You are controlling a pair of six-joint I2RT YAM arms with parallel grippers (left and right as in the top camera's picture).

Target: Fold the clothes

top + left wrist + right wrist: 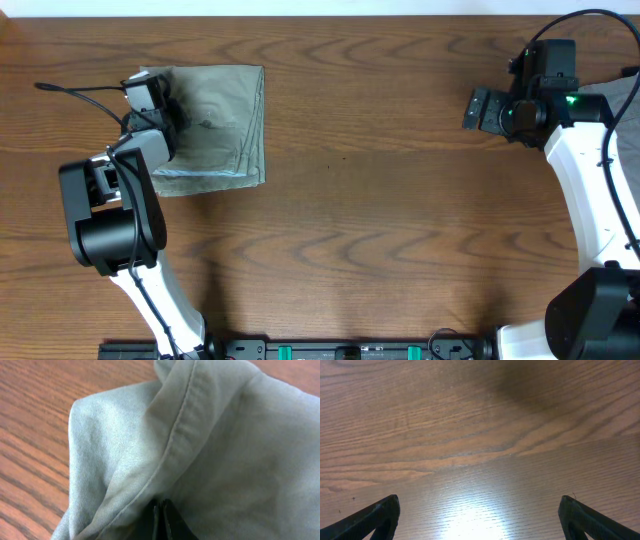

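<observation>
A wide brown wooden table (380,200) with strong grain fills the overhead view. Two robot arms with white and black casings reach over it from the near edge: the left arm (120,220) and the right arm (590,190). One pair of pale sage-green cotton shorts (215,120) lies on the far left part of the table, folded into a single, nearly square bundle. No long axis stands out, and its edges sit slightly askew to the table's edge. The waistband and legs cannot be told apart from above. A sliver of one plain grey cloth (625,92) shows at the far right edge, partly hidden behind the right arm. The right gripper (484,110) hovers over bare wood at the far right, well apart from the shorts, with its two dark fingers spread wide. The left gripper (161,522) is over the left side of the shorts. In the left wrist view its two dark fingers are pressed together, pinching a fold of the shorts, where one stitched seam (175,435) runs down toward the fingertips and the fabric peaks upward.
</observation>
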